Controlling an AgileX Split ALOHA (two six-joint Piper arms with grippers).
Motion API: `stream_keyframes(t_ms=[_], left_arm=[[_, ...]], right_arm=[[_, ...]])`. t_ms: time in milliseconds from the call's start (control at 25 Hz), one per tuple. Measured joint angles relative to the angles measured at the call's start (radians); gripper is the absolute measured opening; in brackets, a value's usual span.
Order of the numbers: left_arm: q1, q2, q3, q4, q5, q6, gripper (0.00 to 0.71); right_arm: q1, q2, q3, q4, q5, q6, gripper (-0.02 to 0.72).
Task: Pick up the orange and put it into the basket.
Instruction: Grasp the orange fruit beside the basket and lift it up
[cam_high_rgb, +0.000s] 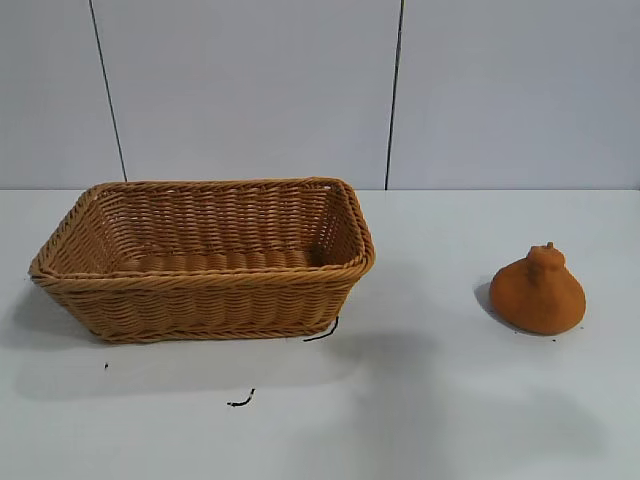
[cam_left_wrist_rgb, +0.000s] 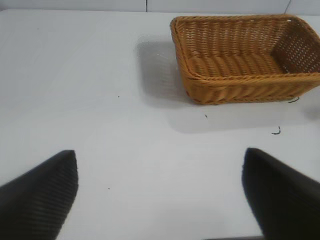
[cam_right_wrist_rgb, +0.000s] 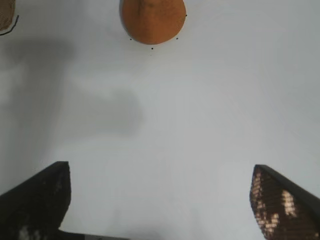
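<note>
The orange (cam_high_rgb: 538, 292) is a matte orange-brown lump with a small knobbed top. It rests on the white table at the right. The basket (cam_high_rgb: 90, 275) is a tan woven rectangle at the left and holds nothing. Neither arm shows in the exterior view. My right gripper (cam_right_wrist_rgb: 160, 172) is open and empty above bare table, and the orange (cam_right_wrist_rgb: 152, 22) lies some way ahead of it. My left gripper (cam_left_wrist_rgb: 160, 160) is open and empty above bare table, with the basket (cam_left_wrist_rgb: 240, 87) farther off.
The white table (cam_high_rgb: 420, 400) carries two small black scraps, one by the basket's corner (cam_high_rgb: 322, 331) and one nearer the front (cam_high_rgb: 241, 400). A grey panelled wall (cam_high_rgb: 250, 90) stands behind. A corner of the basket (cam_right_wrist_rgb: 6, 15) shows in the right wrist view.
</note>
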Motion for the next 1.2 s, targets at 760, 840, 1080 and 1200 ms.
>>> stream_keyframes(t_ms=[760,840,1080,1200], left_arm=[[0.000,0.000,0.000,0.000,0.000,0.000,0.639],[0.000,0.000,0.000,0.000,0.000,0.000,0.639],[0.000,0.000,0.000,0.000,0.000,0.000,0.639],[0.000,0.000,0.000,0.000,0.000,0.000,0.639]], right_arm=[[0.000,0.648,-0.337,0.018,-0.033,-0.027,0.695],[0.000,0.671,-0.337,0.018,-0.041,-0.027,0.695],[0.000,0.680,-0.337,0.019,-0.046,-0.028,0.426],[0.000,0.666,-0.346,0.019,-0.023,-0.032,0.228]])
